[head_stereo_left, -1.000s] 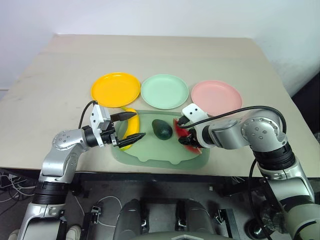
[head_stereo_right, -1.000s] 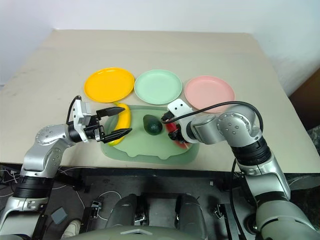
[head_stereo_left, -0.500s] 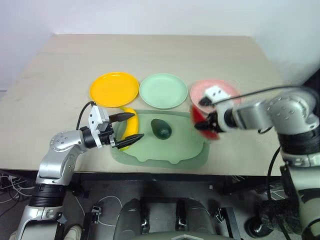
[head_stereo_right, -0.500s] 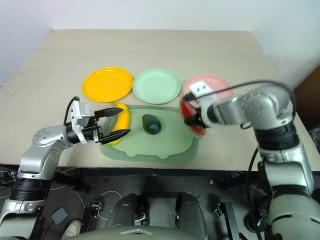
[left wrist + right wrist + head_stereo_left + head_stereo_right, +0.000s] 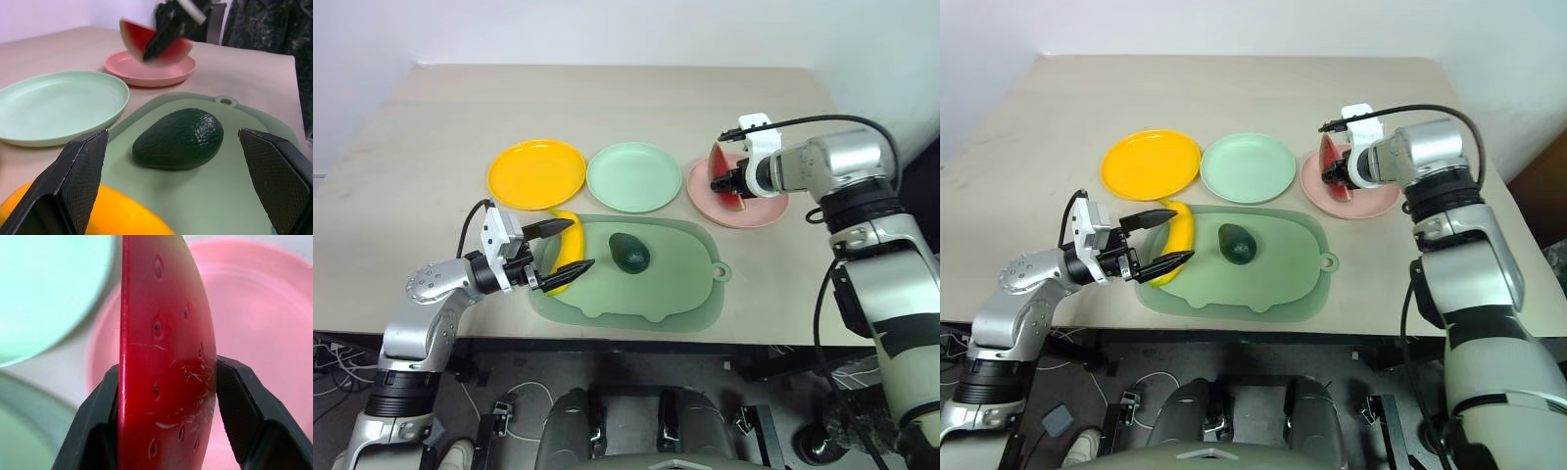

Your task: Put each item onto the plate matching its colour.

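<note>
While the right gripper [image 5: 728,180] pinches the watermelon wedge [image 5: 720,172] over the pink plate [image 5: 751,206], the head views show the left gripper [image 5: 565,247] at the near left with its two black fingers spread wide and nothing between them, its tips over the banana [image 5: 570,253]. That banana lies on the left end of the pale green tray [image 5: 675,284], and the dark avocado [image 5: 629,252] sits on the tray near its middle. Along the far side stand the yellow-orange plate [image 5: 536,173] at left, the mint green plate [image 5: 633,176] in the middle and the pink one at right, all on the beige table [image 5: 431,127].

From the left wrist view, the avocado [image 5: 179,138] lies on the tray between the parted fingers [image 5: 73,181], with a patch of banana [image 5: 115,218] nearest and the wedge [image 5: 146,41] above the pink plate [image 5: 146,73] farther off.

Through the right wrist view, both fingers [image 5: 242,406] press the wedge's [image 5: 166,357] flat red sides, the pink plate [image 5: 254,308] behind it.
</note>
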